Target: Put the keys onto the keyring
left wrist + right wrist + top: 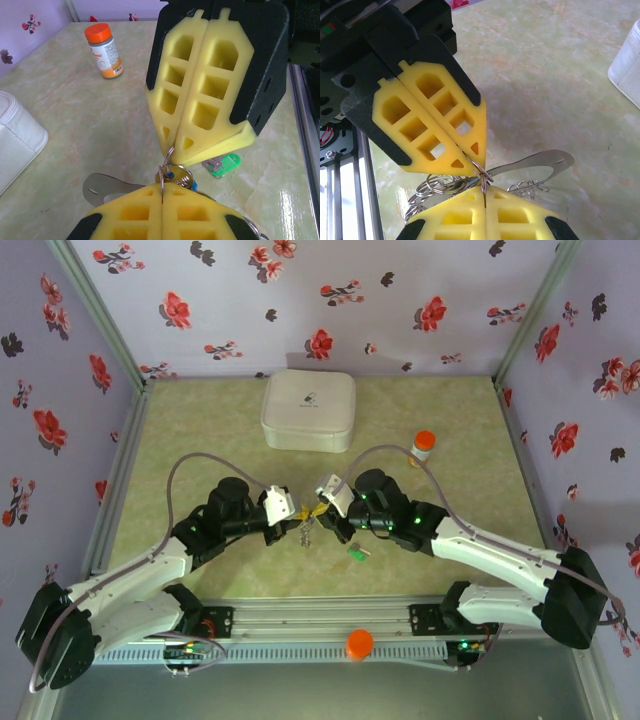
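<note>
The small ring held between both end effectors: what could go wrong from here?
1. The left end effector and right end effector both pinch the small silver ring, tips almost touching: any pull may slip it free.
2. The green key lies apart on the table; fetching it needs one end effector to let go, which may drop the ring.

The left end effector [162,197] and the right end effector [176,147] both have bright yellow foam pads in black shells. At their tips the keyring [440,182] is shiny silver, with a blue key head [193,186] against it. Just beside them lies a green-headed key [222,164]. Beyond them are an orange-capped bottle [102,50] with a white and orange body, a white case [307,410], the pale green marbled counter [200,430], and lilac walls [400,300] patterned with red and dark flowers.
</note>
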Robot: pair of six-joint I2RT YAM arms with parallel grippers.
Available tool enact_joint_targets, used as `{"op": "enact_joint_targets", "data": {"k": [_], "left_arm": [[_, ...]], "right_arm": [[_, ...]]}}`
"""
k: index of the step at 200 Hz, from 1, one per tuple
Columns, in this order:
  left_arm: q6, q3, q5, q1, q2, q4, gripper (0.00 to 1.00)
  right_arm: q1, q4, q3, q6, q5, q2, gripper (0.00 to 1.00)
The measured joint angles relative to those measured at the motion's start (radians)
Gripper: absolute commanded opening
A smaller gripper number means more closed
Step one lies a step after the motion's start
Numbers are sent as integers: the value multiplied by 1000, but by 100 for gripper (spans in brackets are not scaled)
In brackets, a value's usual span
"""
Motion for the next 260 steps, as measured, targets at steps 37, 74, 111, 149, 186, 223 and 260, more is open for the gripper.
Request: {"op": "enact_joint_targets", "data": {"k": [37,74,111,149,186,223,260], "left_arm": [[3,-5,0,0,-7,9,0],[10,-5,0,0,-21,21,0],[24,-29,0,0,-29,60,0],[26,-73,0,0,-30,129,0],[23,-92,5,5,-20,208,0],[-25,-107,56,51,20,302,0],[-84,-133,122,102,58,394,0]], "right_arm": [[-4,-19,0,18,3,-8,27],[-11,-48,0,24,51,-19,43],[-23,-53,-3,9,61,-82,45],[-23,20,-72,-64,50,-138,45],[-25,82,-108,-127,85,-135,38],[-72,171,-134,-141,110,-129,37],[-118,214,-142,-141,87,-104,38]]}}
